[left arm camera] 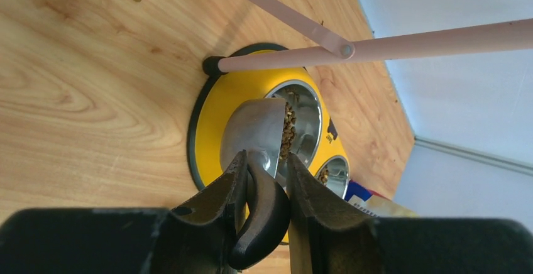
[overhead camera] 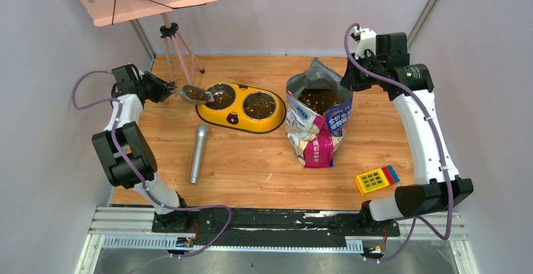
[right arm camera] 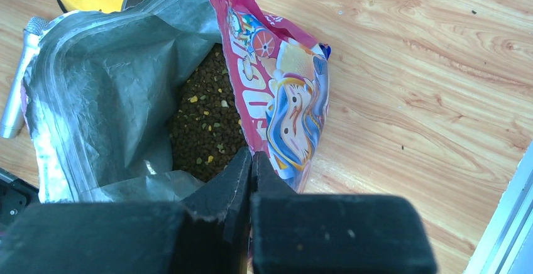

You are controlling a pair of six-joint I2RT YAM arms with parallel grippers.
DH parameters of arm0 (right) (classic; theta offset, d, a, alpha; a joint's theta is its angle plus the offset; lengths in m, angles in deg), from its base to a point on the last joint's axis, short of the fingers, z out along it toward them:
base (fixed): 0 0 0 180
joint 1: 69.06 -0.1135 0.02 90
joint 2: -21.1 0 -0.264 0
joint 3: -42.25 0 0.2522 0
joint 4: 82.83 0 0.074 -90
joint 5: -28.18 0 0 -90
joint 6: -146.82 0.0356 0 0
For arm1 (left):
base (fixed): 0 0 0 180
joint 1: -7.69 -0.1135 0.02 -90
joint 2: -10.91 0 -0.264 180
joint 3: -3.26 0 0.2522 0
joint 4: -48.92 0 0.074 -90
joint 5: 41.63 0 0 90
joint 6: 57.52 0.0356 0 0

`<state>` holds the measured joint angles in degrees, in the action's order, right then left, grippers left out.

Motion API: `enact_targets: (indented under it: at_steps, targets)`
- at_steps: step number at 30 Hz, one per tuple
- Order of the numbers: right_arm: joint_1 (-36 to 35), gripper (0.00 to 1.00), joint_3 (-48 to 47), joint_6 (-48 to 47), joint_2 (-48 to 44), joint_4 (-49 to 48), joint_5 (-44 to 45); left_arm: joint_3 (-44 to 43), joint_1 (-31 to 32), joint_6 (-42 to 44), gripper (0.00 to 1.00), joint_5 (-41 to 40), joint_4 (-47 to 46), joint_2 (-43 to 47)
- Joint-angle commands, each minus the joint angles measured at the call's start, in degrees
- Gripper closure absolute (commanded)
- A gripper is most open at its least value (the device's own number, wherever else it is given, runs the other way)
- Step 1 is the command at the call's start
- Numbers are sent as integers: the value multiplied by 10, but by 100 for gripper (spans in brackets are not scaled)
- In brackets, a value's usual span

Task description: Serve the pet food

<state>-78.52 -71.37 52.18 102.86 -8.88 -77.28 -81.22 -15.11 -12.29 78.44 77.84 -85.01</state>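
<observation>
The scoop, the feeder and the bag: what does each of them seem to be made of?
The scoop: bare grey metal, by its brushed sheen; the dark handle looks like plastic. The feeder: glossy yellow shell, probably plastic, with shiny bowls that look like steel. The bag: glossy printed film outside, crinkled silver lining inside, likely foil.

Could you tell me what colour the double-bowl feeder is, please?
The feeder is yellow with a dark base rim, shown best in the top view.
</observation>
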Motion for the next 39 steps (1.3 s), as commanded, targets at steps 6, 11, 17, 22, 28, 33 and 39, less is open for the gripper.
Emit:
enact_targets:
  at_steps: [6, 11, 17, 22, 28, 33, 39]
  targets:
    - [-1, 100, -15, -3, -50, -35, -12, -72, 60, 53, 100, -26, 18, -29]
    - [-1, 100, -9, -5, -56, -35, -9, -75, 78, 46, 100, -35, 11, -30]
    - [-1, 100, -13, -3, -53, -35, -9, -75, 78, 64, 100, -52, 22, -18]
    - [-1, 100, -12, -3, -53, -35, -12, -73, 77, 79, 100, -67, 27, -6]
    - [0, 100, -4, -4, -59, -35, -9, -73, 77, 105, 100, -104, 32, 12]
    - [-1, 100, -1, -5, -62, -36, -7, -77, 78, 120, 100, -117, 28, 19]
    - [0, 100, 1, -7, -62, -38, -8, -89, 77, 130, 100, -133, 33, 22]
